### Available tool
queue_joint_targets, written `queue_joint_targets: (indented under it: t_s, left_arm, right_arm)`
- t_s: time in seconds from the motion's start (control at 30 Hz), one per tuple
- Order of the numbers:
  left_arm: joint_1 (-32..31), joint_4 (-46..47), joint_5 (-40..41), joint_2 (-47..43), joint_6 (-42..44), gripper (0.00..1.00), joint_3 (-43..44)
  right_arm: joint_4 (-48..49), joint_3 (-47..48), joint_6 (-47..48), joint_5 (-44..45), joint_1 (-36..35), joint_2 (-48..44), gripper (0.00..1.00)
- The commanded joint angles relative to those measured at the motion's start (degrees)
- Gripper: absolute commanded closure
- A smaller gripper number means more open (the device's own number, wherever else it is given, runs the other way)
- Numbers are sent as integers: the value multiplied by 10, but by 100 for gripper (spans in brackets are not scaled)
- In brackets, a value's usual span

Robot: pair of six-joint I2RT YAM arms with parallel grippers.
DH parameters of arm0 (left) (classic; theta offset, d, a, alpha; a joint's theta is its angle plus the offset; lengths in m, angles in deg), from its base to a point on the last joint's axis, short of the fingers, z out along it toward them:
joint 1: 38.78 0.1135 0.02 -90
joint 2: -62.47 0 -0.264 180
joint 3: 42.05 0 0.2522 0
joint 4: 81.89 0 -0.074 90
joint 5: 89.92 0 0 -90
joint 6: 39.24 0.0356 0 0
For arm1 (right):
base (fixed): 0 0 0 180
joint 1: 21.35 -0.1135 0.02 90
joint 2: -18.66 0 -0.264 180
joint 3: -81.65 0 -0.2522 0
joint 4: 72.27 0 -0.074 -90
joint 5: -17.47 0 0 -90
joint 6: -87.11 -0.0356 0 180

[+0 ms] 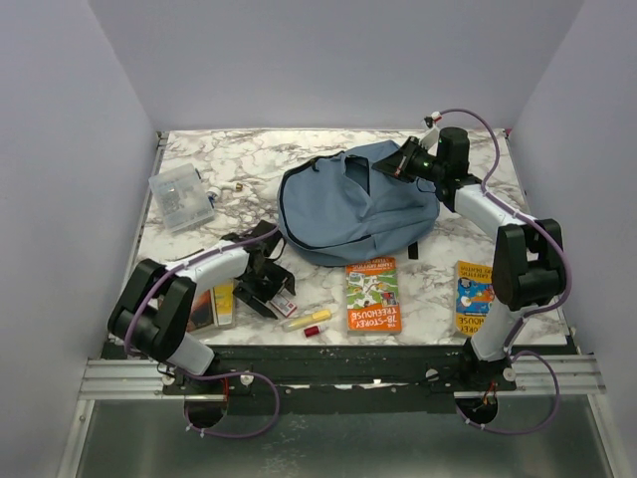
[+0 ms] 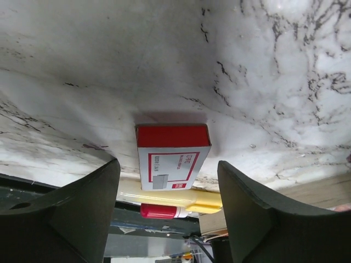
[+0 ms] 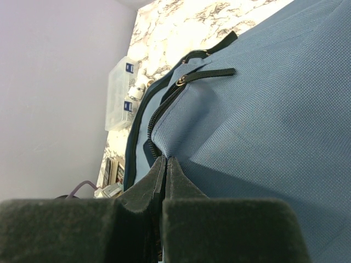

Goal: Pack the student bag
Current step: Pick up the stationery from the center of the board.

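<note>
The student bag (image 1: pixel 358 204), dusty blue with black zippers, lies on the marble table (image 1: pixel 249 149) at mid-back. Its main zipper (image 3: pixel 164 104) gapes at the back. My right gripper (image 1: pixel 403 159) is shut on a pinch of the bag's fabric (image 3: pixel 263 120) at its back right edge, pads pressed together (image 3: pixel 166 163). My left gripper (image 1: pixel 269 289) is near the front left, open, straddling a small red-and-white box (image 2: pixel 173 156) that lies flat on the table. There is a gap between the box and each finger (image 2: pixel 82 213).
A yellow highlighter (image 2: pixel 181 200) and a red-capped stick (image 2: pixel 162 211) lie just in front of the box, at the table's front edge. Two picture books (image 1: pixel 371 294) (image 1: pixel 475 294) lie in front of the bag. A clear plastic case (image 1: pixel 182 196) sits back left. Flat items (image 1: pixel 214 307) lie front left.
</note>
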State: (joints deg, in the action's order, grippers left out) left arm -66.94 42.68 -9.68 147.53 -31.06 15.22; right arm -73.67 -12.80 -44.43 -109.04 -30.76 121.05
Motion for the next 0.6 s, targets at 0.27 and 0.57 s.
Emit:
queue_joint_targets:
  t_s: [0.27, 0.57]
  left_arm:
    - [-4, -32, 58, 42, -21, 49, 56]
    - [-10, -50, 127, -20, 46, 67, 107]
  right_arm:
    - [30, 5, -6, -15, 1, -13, 99]
    - [29, 5, -5, -13, 1, -11, 99]
